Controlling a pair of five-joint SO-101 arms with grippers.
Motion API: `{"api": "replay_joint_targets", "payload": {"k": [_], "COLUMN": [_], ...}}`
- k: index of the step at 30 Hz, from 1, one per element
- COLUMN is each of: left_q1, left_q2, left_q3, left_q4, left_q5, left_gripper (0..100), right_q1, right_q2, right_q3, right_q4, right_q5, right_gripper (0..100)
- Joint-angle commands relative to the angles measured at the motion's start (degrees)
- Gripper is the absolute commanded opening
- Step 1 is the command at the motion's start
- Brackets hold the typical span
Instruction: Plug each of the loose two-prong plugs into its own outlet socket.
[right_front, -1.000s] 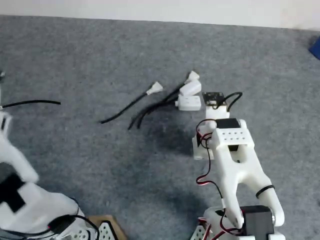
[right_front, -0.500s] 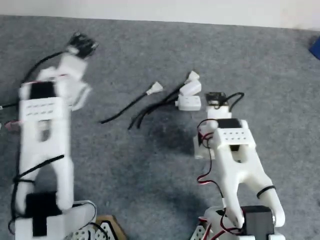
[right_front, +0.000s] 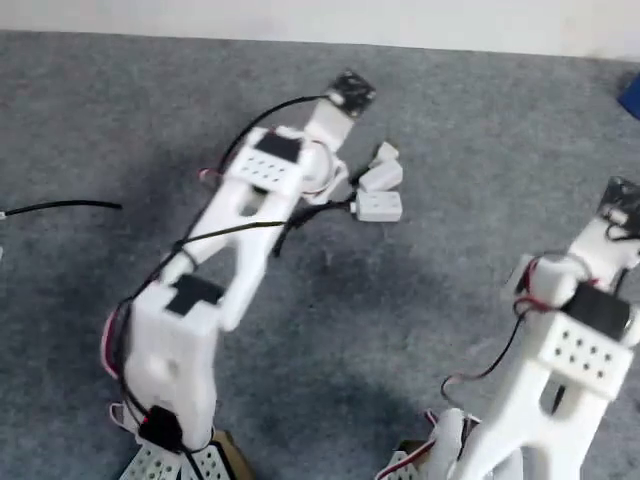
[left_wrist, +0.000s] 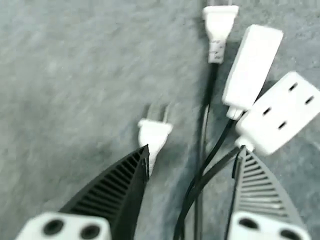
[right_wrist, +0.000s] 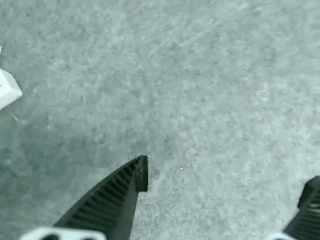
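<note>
My left gripper (left_wrist: 192, 152) stands open just over the cords. A loose white two-prong plug (left_wrist: 152, 134) lies beside its dark left finger (left_wrist: 131, 172), prongs pointing away. A second white plug (left_wrist: 219, 25) on a black cord lies farther off. A white outlet block (left_wrist: 280, 112) with slots showing sits by the other finger, and a second white block (left_wrist: 252, 65) lies beside it. From above, the left arm (right_front: 265, 175) stretches over to the outlet blocks (right_front: 378, 206). My right gripper (right_wrist: 227, 175) is open over bare carpet, with its arm (right_front: 585, 320) at the right.
Grey carpet (right_front: 450, 110) covers the table. Black cords (left_wrist: 200, 180) run between my left fingers. A separate black cable (right_front: 60, 206) lies at the far left. A blue object (right_front: 631, 95) sits at the right edge. One white corner (right_wrist: 7, 89) shows in the right wrist view.
The left arm swung in from the far left and now sits over the plugs. The right arm drew back from the outlet blocks to the right side.
</note>
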Motion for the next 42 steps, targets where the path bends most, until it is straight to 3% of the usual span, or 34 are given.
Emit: {"api": "replay_joint_targets", "payload": {"k": [1, 5, 11, 18, 25, 33, 35, 40, 42], "left_q1": [1.5, 3.5, 6.6, 12.0, 20.5, 20.3, 20.0, 17.8, 16.8], "left_q2": [10.0, 22.9, 35.0, 40.1, 33.8, 30.7, 29.8, 28.4, 28.8], "left_q3": [-20.3, -38.4, -59.4, -60.9, -60.9, -60.4, -60.4, -60.3, -57.9], "left_q4": [7.6, 15.2, 22.5, 28.9, 40.7, 43.1, 43.2, 43.2, 43.2], "left_q5": [0.4, 0.2, -2.2, -2.5, -2.2, 0.2, 0.2, -0.4, -5.0], "left_gripper": [28, 28, 28, 28, 28, 28, 28, 28, 28], "right_q1": [-1.0, -1.2, -4.1, -5.0, -7.3, -6.9, -4.3, 10.5, 15.1], "right_q2": [-5.9, -9.7, -13.3, -13.6, -13.6, -13.5, -13.4, -13.4, -13.4], "right_q3": [10.9, 20.6, 22.2, 23.7, 25.5, 25.5, 25.0, 21.9, 21.2], "right_q4": [-6.6, -11.3, -11.6, -12.8, -14.9, -15.0, -15.0, -16.2, -16.2], "right_q5": [1.1, 0.9, 0.9, 1.1, 1.1, 1.1, 1.2, 3.3, 4.5], "right_gripper": [44.3, 44.3, 44.3, 44.3, 44.3, 44.3, 44.3, 44.3, 44.3]}}
